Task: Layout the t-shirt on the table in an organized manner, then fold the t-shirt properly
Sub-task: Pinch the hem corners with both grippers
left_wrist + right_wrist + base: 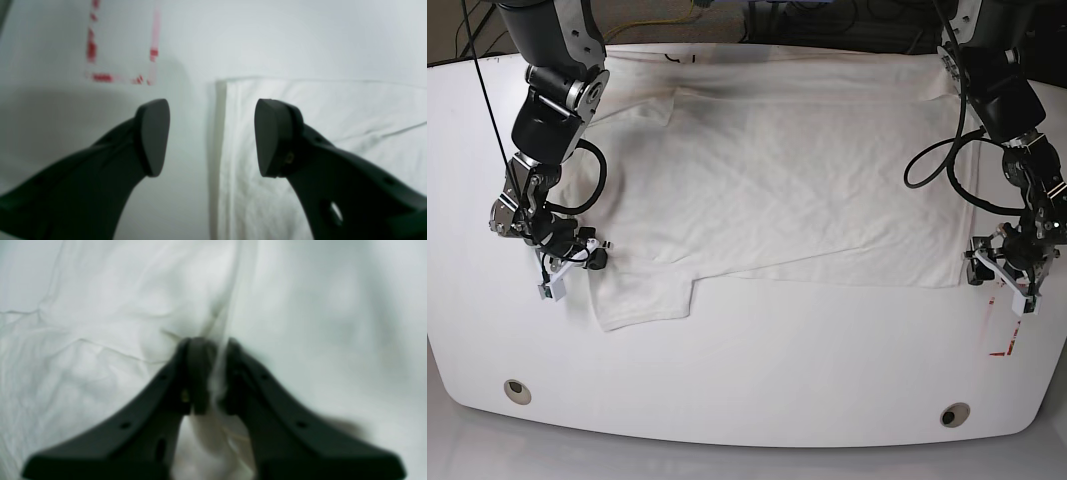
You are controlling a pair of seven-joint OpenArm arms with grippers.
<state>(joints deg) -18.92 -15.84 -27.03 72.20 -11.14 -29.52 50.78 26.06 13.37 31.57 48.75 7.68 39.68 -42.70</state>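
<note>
The white t-shirt (797, 180) lies spread on the table (757, 370) with a plain side up, one sleeve reaching toward the front left. In the base view my right gripper (567, 268) sits at that sleeve's outer edge. Close up, the right gripper (215, 373) is shut on a raised fold of the t-shirt (100, 323). My left gripper (1005, 275) is beside the shirt's front right corner. In the left wrist view the left gripper (211, 136) is open and straddles the edge of the t-shirt (333, 110), one finger over cloth, the other over bare table (50, 110).
A red dashed mark (100, 77) lies on the table just beyond my left gripper, also seen as the red mark (1015, 325) near the right edge. Two grommet holes (517, 390) (954, 413) sit near the front edge. Cables (697, 15) run behind the table.
</note>
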